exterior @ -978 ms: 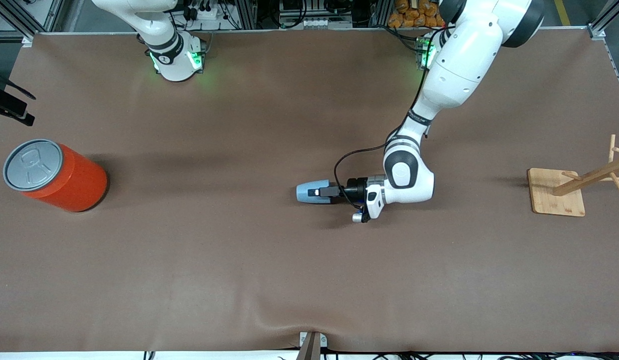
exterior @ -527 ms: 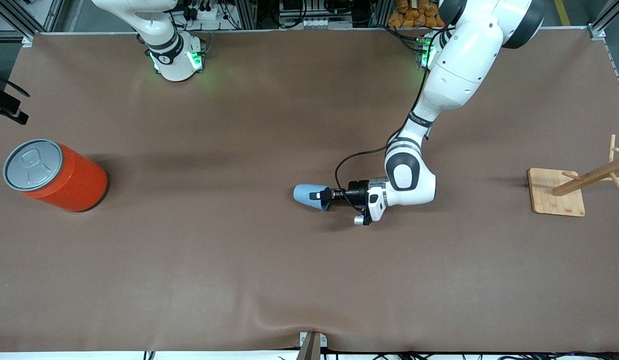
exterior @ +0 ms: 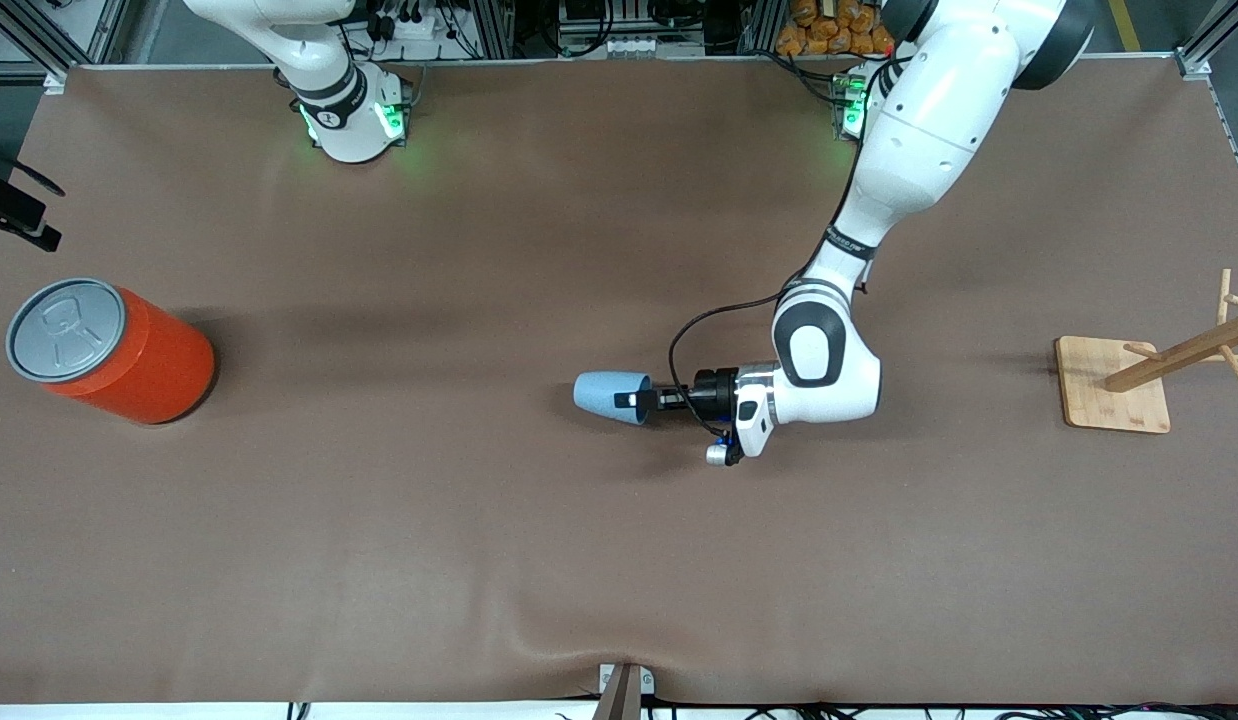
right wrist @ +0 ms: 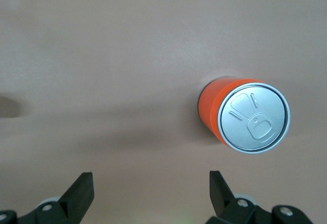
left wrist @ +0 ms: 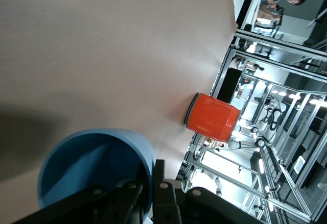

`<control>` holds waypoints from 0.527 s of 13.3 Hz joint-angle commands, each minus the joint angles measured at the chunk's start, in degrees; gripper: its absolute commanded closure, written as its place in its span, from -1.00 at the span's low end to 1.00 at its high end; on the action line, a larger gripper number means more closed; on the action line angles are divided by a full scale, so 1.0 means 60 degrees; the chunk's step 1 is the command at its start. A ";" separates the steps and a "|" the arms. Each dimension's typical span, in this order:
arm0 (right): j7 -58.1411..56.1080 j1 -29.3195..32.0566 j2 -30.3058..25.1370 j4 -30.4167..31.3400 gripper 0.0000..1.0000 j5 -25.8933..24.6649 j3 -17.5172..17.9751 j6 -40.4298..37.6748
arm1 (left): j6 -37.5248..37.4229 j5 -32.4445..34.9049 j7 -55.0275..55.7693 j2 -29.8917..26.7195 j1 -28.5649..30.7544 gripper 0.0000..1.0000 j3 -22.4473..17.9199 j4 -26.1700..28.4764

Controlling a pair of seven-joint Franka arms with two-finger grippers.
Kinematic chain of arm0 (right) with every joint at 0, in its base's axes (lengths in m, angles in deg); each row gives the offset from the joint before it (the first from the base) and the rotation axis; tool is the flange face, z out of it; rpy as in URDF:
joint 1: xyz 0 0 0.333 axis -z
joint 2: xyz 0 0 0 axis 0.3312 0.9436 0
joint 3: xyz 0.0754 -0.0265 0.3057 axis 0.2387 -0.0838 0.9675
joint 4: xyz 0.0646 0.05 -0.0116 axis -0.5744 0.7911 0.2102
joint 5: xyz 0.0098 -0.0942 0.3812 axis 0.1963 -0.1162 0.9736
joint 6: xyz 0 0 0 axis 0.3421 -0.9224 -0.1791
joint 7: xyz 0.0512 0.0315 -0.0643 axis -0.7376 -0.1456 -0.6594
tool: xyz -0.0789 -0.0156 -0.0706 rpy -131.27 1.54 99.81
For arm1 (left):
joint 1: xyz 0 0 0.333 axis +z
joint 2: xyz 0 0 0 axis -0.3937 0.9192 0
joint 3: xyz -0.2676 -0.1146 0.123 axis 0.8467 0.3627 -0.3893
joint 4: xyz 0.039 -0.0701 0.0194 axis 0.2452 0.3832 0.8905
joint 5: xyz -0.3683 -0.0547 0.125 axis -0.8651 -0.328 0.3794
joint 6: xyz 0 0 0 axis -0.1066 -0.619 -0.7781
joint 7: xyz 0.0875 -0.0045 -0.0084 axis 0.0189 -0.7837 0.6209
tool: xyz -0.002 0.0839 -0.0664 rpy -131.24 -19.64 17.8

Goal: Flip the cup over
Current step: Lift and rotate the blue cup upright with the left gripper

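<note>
The light-blue cup [exterior: 604, 396] is held about sideways, low over the middle of the table. Its base points toward the right arm's end and its mouth faces my left gripper [exterior: 634, 400]. My left gripper is shut on the cup's rim, one finger inside and one outside. In the left wrist view the cup's open inside [left wrist: 89, 170] fills the near corner, and the gripper [left wrist: 152, 185] pinches its wall. My right gripper [right wrist: 149, 179] is open and empty, high above the table near the orange can; in the front view it [exterior: 19, 215] shows at the edge.
A large orange can with a grey lid [exterior: 109, 350] stands at the right arm's end; it also shows in the left wrist view [left wrist: 212, 118] and the right wrist view [right wrist: 245, 114]. A wooden rack on a square base [exterior: 1114, 385] stands at the left arm's end.
My left gripper has turned at the wrist with the cup in it. The cup has shifted a little toward the right arm's end, and its mouth now shows more. The right arm barely moved.
</note>
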 commanded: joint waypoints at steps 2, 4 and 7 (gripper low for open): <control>0.0052 -0.0004 0.0024 -0.0011 -1.00 0.0087 0.0001 -0.0001 | 0.0022 0.3439 0.2423 -0.1105 0.0247 1.00 -0.0061 -0.0200; 0.0067 -0.0034 0.0009 -0.0025 -1.00 0.0087 0.0015 -0.0002 | -0.0080 0.5085 0.3320 -0.1735 0.0467 1.00 -0.0060 -0.0157; 0.0067 -0.0034 0.0024 -0.0025 -1.00 0.0087 0.0015 0.0013 | -0.0651 0.8505 0.4186 -0.2453 0.0819 1.00 -0.0075 -0.0128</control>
